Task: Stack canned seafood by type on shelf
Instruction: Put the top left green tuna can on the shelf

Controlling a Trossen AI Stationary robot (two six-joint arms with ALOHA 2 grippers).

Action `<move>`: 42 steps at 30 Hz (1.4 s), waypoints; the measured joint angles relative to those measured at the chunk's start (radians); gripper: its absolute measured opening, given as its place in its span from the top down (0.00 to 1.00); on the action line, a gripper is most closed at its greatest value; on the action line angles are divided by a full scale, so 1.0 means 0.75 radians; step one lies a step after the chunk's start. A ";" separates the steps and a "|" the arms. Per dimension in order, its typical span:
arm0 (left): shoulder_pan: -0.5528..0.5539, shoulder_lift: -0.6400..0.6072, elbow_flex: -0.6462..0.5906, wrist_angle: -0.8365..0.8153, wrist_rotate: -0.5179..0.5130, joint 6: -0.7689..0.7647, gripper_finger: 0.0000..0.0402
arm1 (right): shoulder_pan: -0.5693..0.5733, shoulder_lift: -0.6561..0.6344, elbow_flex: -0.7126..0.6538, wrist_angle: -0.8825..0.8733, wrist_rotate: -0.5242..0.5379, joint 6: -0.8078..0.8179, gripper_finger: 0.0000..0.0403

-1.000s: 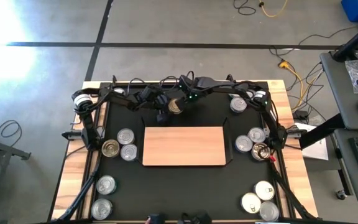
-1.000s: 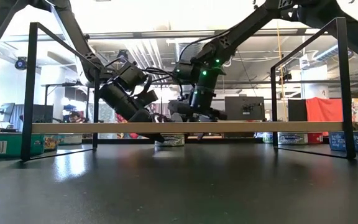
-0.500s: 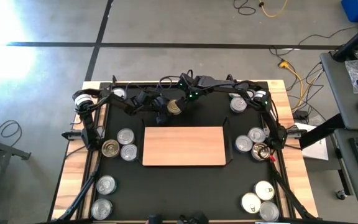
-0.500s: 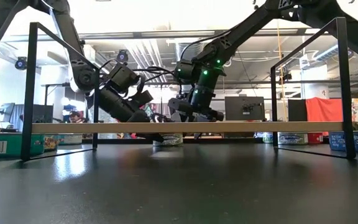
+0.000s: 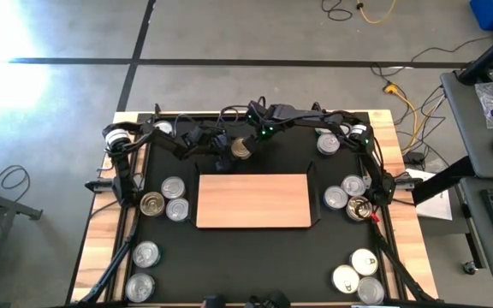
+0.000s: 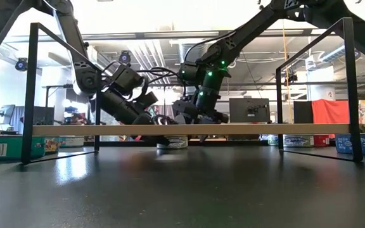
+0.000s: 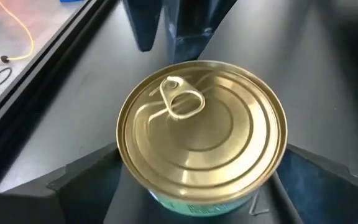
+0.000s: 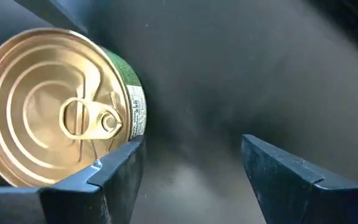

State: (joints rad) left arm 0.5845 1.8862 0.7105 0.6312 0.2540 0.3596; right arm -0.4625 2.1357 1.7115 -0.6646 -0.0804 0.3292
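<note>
Gold-top can [image 7: 202,146] upright between spread left gripper [image 7: 191,199] fingers; right gripper [image 8: 188,171] also spread, can just beside, outside jaws. Left nearer.

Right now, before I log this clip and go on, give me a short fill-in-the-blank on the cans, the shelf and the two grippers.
1. The can between the two grippers has a ____ coloured top with a pull ring.
2. The wooden shelf holds ____ cans.
3. That can stands on the black mat ____ the shelf, on the far side.
4. The left gripper is ____, a finger on either side of the can; the right gripper is beside it.

Missing words: gold; no; behind; open
</note>
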 joint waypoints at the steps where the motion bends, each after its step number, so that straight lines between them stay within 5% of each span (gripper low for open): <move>1: -0.001 0.000 0.007 -0.011 0.000 0.003 0.01 | 0.000 0.000 0.000 0.003 0.001 -0.005 0.35; 28: -0.005 0.034 0.020 0.139 -0.063 -0.078 0.07 | 0.000 -0.090 0.021 -0.025 0.168 0.026 0.31; 42: -0.043 -0.145 0.022 -0.030 -0.070 -0.188 0.07 | 0.004 -0.264 0.023 -0.236 0.220 0.091 0.31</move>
State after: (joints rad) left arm 0.5520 1.7775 0.7270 0.6091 0.2013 0.2183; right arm -0.4598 1.9376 1.7290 -0.8412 0.0846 0.3974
